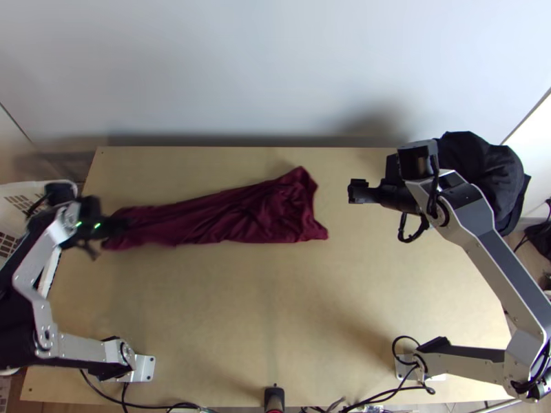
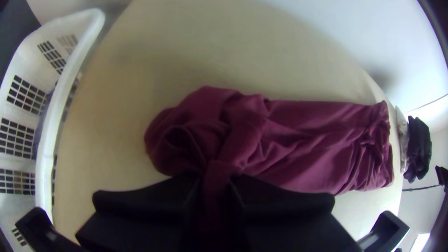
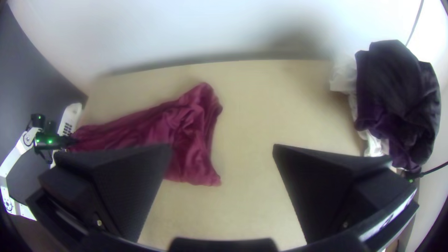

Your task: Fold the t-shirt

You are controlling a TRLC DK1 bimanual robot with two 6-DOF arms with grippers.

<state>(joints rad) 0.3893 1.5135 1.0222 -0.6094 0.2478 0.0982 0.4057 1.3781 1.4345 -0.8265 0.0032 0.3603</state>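
Left claw (image 1: 117, 226) gripping t-shirt (image 1: 234, 215), long axis crosswise, broad end right

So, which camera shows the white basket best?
The left wrist view: the white basket appears large, with slotted side and rim. The top view has it at the left edge, partly behind the left arm; in the right wrist view, a small piece appears far off.

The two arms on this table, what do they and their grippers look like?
The left arm and right arm have silver-grey links and black joints. The left gripper and right gripper are black, with wide, flat fingers. A black cable loops by the right arm's wrist, and small green lights glow near the left gripper.
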